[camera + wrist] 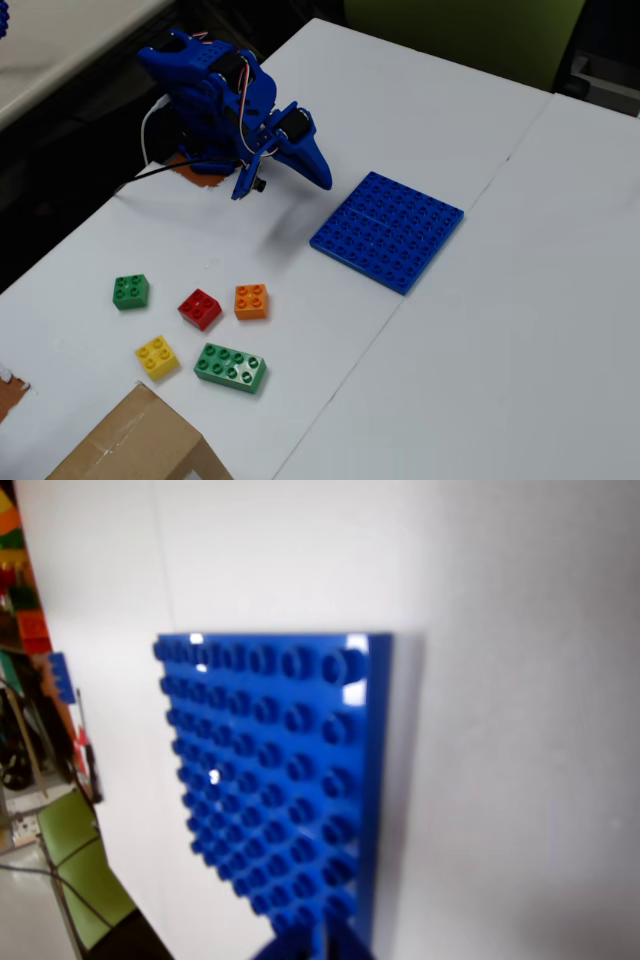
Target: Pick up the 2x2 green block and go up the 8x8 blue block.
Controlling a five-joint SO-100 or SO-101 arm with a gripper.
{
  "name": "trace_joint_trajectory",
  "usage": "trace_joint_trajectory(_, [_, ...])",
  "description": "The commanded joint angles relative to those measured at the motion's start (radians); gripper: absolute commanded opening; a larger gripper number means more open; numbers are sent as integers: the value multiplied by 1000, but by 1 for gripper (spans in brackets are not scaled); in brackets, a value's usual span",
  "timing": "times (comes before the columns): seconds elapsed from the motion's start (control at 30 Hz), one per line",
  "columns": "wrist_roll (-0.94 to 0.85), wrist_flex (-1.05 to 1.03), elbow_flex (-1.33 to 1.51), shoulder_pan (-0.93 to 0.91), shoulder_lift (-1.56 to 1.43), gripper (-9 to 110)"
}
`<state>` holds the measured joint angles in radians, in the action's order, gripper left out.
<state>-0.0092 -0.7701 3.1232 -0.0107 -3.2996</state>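
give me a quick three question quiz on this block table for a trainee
1. True or false: the small square green plastic brick already sits on the large flat blue plastic baseplate.
2. In the fixed view, which small brick lies nearest the long green eight-stud brick: A red, B yellow, C orange?
3. Fill in: the blue arm's claw holds ____.

Key:
1. False; it lies on the white table, left of the small red brick.
2. B, the small yellow brick, not the small orange brick.
3. Nothing.
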Motion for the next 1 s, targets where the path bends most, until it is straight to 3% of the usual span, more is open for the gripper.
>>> trace_joint_trajectory(0.0, [3,15,8,2,-8,0])
trace_joint_trajectory(0.87, [3,15,8,3,-8,0])
trace_joint_trajectory(0.9, [-26,15,8,-11,-8,2])
trace_joint_trajectory(0.97, [-426,18,11,-28,-8,0])
